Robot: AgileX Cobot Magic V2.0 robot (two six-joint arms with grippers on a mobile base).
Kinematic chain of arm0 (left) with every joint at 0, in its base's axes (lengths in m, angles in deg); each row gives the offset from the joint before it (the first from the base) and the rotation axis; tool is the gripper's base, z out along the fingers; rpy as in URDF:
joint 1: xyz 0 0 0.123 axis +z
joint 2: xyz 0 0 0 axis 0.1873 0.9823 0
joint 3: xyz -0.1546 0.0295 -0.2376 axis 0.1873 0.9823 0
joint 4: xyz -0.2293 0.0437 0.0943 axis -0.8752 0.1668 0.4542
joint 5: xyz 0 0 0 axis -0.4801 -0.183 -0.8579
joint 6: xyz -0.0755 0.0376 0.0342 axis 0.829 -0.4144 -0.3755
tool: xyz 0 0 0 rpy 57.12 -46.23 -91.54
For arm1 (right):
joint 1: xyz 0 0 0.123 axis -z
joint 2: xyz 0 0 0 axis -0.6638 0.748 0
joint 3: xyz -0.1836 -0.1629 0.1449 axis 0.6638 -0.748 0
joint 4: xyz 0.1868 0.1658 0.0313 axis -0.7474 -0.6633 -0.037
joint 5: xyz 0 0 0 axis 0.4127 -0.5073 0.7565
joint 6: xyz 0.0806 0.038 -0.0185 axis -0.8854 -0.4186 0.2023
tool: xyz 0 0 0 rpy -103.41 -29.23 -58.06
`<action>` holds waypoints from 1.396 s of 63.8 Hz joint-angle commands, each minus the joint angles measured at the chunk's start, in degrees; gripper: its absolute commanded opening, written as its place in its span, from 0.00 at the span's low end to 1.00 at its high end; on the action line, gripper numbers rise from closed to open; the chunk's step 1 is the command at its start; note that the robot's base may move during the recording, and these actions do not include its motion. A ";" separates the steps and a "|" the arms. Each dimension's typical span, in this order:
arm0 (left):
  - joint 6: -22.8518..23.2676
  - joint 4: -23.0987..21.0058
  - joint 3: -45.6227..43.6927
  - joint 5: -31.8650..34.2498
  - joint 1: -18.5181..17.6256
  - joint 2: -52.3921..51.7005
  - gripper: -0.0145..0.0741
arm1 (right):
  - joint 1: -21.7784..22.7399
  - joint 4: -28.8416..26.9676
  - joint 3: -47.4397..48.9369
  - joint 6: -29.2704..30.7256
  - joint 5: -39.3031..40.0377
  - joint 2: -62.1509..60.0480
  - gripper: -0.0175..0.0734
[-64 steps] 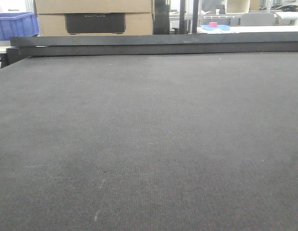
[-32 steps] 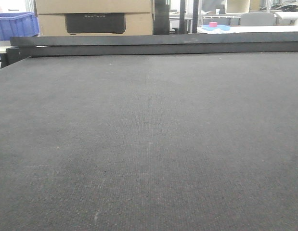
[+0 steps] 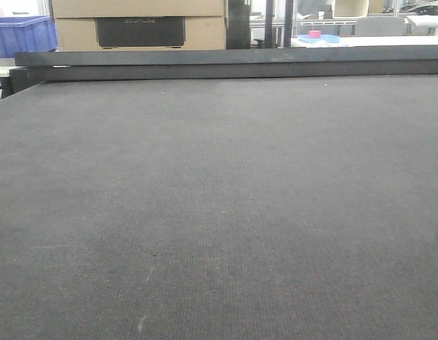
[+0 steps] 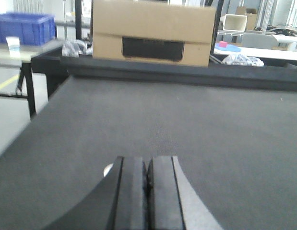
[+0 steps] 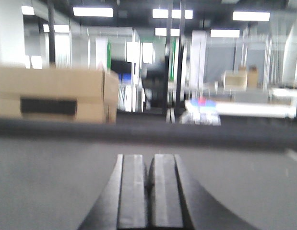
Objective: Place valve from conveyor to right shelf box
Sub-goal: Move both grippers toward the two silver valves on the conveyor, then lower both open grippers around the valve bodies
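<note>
Pressed together, empty: left pincer point(image 4: 147, 166) and right pincer point(image 5: 149, 166).
The belt point(image 3: 219, 198) lies beneath and ahead of them; a cardboard box point(image 4: 153, 33) stands farther ahead.

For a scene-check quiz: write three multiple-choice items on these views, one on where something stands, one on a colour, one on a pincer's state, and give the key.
1. The cardboard box stands:
A. beyond the conveyor, past its black rail
B. on the middle of the belt
C. between two fingers

2. The crate at far left is:
A. red
B. yellow
C. blue

3. The left pincer is:
A. wide open
B. shut, holding nothing
C. shut on a valve

Key:
1 A, the front view shows the box rising behind the rail.
2 C, its wall is plainly blue.
3 B, the left wrist view shows the jaws pressed together with nothing between them.
</note>
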 commanded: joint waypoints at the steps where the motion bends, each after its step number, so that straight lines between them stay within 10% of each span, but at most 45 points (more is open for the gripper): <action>1: 0.08 1.54 -5.69 -3.22 -0.12 3.44 0.04 | 0.05 0.48 4.68 -0.02 -3.58 2.10 0.01; 42: 0.08 0.88 -50.73 -36.28 -0.12 58.19 0.04 | 0.05 0.48 48.35 -0.02 -55.71 54.96 0.01; 89: 3.39 -0.73 -54.14 -36.92 -0.12 73.33 0.04 | 0.27 2.51 57.26 -0.02 -64.63 78.16 0.01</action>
